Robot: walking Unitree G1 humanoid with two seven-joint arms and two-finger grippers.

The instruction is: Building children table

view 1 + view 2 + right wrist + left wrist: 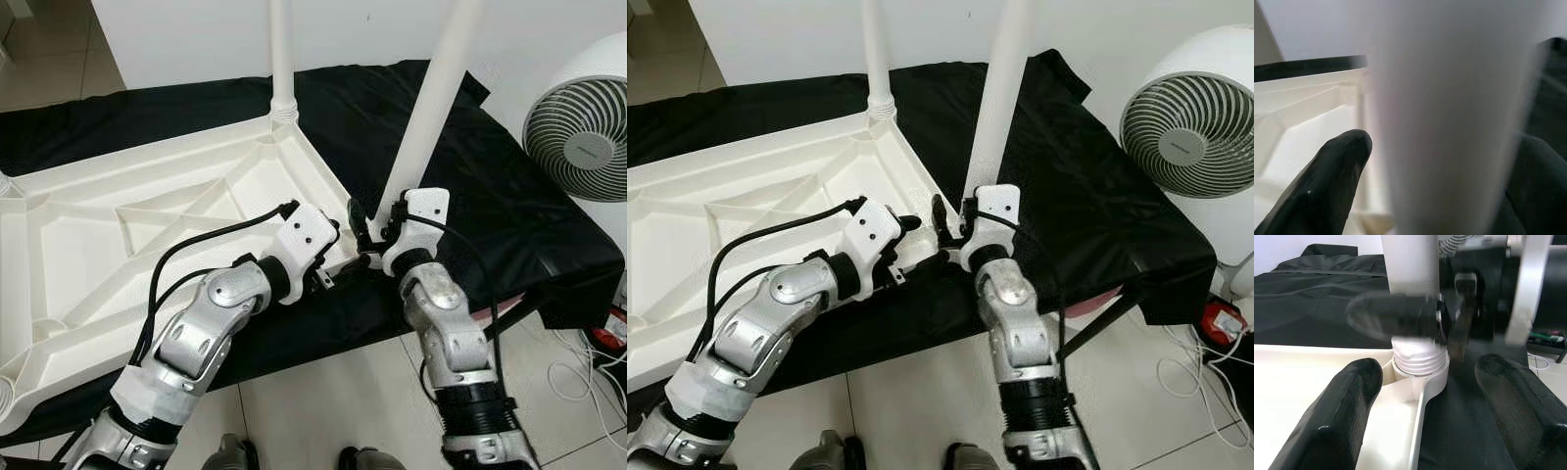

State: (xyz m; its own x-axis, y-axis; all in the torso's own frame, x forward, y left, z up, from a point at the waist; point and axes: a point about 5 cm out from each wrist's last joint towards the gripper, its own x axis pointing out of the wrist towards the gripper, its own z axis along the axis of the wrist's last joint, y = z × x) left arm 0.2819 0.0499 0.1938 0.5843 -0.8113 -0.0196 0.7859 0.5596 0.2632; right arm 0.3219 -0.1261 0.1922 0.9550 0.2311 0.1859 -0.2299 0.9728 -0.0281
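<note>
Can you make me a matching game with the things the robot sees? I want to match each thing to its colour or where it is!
Things:
1. table leg
2. cloth
3. fan
4. right gripper

Matches:
A. black, spread under the white table top
B. open around the leg near its base
C. white, standing up from a corner socket
D. round grille, at the robot's right

Pairs: 1-C, 2-A, 3-D, 4-B

No readable text is found. A small grey brand mark is seen on the hub of the white fan point(1187, 147) at the right edge of the frame, too small to be read.
</note>
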